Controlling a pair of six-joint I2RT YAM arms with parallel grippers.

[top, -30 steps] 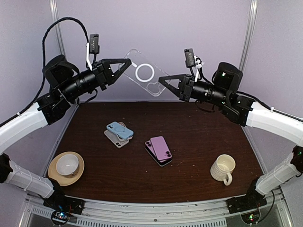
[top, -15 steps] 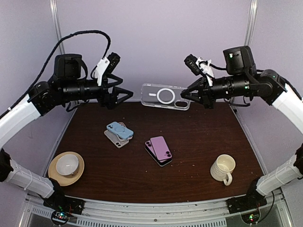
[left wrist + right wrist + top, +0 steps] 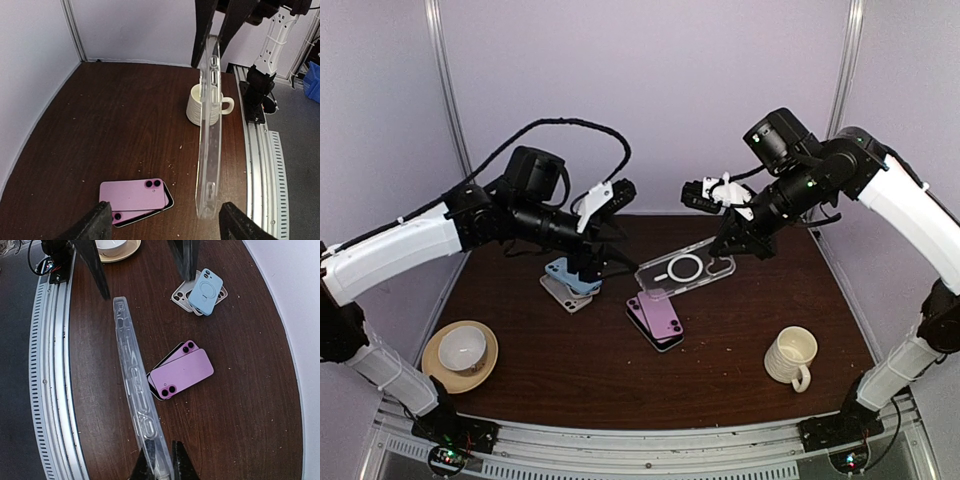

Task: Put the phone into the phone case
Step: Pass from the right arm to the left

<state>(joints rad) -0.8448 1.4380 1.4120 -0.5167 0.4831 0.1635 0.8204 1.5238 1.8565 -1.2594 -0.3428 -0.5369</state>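
Observation:
The clear phone case [image 3: 685,268] hangs tilted above the table, and my right gripper [image 3: 728,243] is shut on its right end. In the right wrist view the case [image 3: 131,380] shows edge-on, pinched at its near end by the gripper [image 3: 161,465]. Two pink phones [image 3: 655,318] lie stacked on the table just below the case's left end. My left gripper [image 3: 605,262] is open and empty beside the case's left end. In the left wrist view its gripper [image 3: 165,227] straddles the pink phones [image 3: 135,199] and the case's lower edge [image 3: 209,150].
A blue-cased phone lies on a pale one [image 3: 570,282] left of centre, close under my left gripper. A cup on a tan saucer [image 3: 460,352] sits front left. A ribbed cream mug [image 3: 790,357] stands front right. The table's side rail [image 3: 260,165] runs along its edge.
Both arms came down from high near the back wall. My left gripper let go of the case and opened. The right gripper carried the case down over the pink phones.

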